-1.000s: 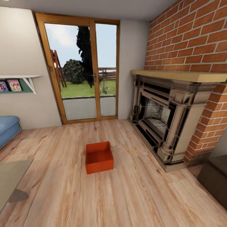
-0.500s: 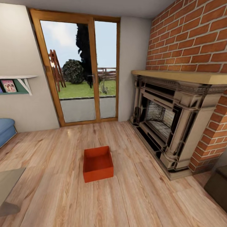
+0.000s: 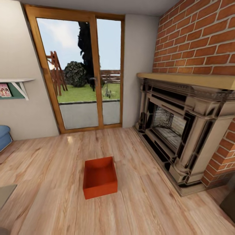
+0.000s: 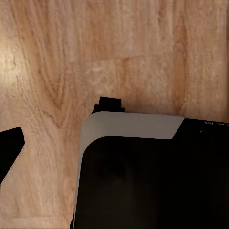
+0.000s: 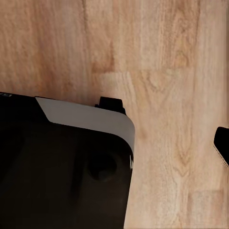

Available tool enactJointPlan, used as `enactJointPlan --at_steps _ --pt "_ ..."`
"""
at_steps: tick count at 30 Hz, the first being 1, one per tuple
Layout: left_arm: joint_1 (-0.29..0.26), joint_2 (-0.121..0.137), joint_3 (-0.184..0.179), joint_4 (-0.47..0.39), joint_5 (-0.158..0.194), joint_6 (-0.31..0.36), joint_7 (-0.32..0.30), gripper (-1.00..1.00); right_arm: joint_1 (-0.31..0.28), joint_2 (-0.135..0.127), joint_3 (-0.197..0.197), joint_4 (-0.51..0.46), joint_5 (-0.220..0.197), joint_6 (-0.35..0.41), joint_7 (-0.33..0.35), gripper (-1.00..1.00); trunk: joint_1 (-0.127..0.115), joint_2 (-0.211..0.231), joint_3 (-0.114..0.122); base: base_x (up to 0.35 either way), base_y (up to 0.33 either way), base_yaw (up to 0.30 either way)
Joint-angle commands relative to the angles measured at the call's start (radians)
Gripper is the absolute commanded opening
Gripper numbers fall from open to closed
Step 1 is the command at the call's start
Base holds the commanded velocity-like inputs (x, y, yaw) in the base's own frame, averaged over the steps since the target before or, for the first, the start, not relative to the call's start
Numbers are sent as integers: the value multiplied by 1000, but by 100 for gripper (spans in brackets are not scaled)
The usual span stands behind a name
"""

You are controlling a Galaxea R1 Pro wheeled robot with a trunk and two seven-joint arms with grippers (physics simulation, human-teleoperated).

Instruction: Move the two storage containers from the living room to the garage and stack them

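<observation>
Gripper unseen, storage container (image 3: 100,178) on open wood floor (image 3: 156,209)

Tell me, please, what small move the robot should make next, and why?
Probably roll a bit closer to the storage container. It sits on the wood floor ahead, left of the fireplace, likely beyond reach; both wrist views look down at bare planks.

Orange-red storage container (image 3: 100,178) sits upright, empty, on wood floor (image 3: 58,195).
</observation>
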Motion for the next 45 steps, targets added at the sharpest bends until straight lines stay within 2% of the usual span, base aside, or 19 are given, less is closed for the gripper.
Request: enactJointPlan --at_steps 1,39,45 --pt "-1 0 0 1 8 -3 0 100 -1 1 8 3 -9 -5 -1 100 1 0 -1 321 0 0" --pt "-1 0 0 1 8 -3 0 100 -1 2 1 3 -16 -2 -3 100 1 0 -1 321 0 0" --pt "-1 0 0 1 8 -5 0 100 -1 1 1 3 -15 -4 -3 100 1 0 -1 120 0 204"
